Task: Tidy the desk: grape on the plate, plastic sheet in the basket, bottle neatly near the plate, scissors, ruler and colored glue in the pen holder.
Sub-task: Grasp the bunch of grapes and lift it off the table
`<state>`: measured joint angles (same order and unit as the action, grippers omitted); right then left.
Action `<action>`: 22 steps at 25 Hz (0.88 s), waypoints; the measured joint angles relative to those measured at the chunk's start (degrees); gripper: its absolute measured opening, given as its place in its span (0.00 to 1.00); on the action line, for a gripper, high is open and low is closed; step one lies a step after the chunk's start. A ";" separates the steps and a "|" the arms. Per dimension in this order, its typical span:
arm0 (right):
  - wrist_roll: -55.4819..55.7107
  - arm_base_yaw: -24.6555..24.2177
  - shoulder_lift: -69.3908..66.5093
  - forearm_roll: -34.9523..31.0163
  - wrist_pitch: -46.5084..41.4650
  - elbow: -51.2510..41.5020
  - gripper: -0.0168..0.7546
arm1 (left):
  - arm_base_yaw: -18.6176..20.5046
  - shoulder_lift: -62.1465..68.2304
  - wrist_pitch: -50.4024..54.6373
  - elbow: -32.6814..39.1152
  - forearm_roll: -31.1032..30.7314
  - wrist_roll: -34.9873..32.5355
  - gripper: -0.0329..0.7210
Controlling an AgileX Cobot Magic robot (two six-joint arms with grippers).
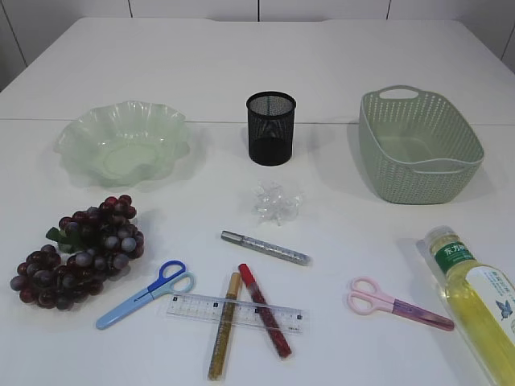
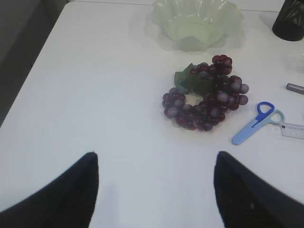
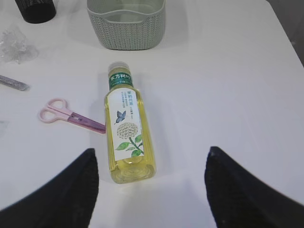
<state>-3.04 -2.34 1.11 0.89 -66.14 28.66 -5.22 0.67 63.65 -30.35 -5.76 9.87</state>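
Black fingers of the left gripper (image 2: pixel 154 190) stand wide apart above bare white counter (image 2: pixel 95 95), holding nothing. Ahead of them lies the bunch of dark red grapes (image 2: pixel 204 97) with a green leaf, and beyond it the pale green ruffled plate (image 2: pixel 197 21), empty. Just right of the grapes rest the blue scissors (image 2: pixel 256 123), their tip toward the gripper, with the end of the clear ruler (image 2: pixel 292 130) beside the handles.

The right gripper (image 3: pixel 149 187) is likewise spread wide and empty. Directly ahead, between its fingers, the bottle (image 3: pixel 126 128) of yellow liquid lies on its side, green cap pointing away toward the grey-green woven basket (image 3: pixel 126 28), which is empty. Pink scissors (image 3: pixel 69 116) lie just left of the bottle, blades nearly touching it.

In the exterior view neither gripper shows. The black mesh pen holder (image 1: pixel 271 127) stands upright between plate and basket, with the crumpled clear plastic sheet (image 1: pixel 276 201) in front of it. Nearer the camera a silver glitter glue tube (image 1: pixel 265 248) lies alone, while a gold glue tube (image 1: pixel 224 326) and a red glue tube (image 1: pixel 265 310) cross the ruler, forming a narrow V. The blue scissors' handles sit just beside the ruler's left end.
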 joint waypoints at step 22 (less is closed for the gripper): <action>6.14 0.00 -7.17 -0.42 4.12 3.72 0.73 | 0.00 12.23 -10.92 -6.72 0.77 -2.26 0.78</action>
<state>3.09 -2.34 -6.06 0.47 -62.02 32.38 -5.22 12.90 52.74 -37.07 -4.99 7.61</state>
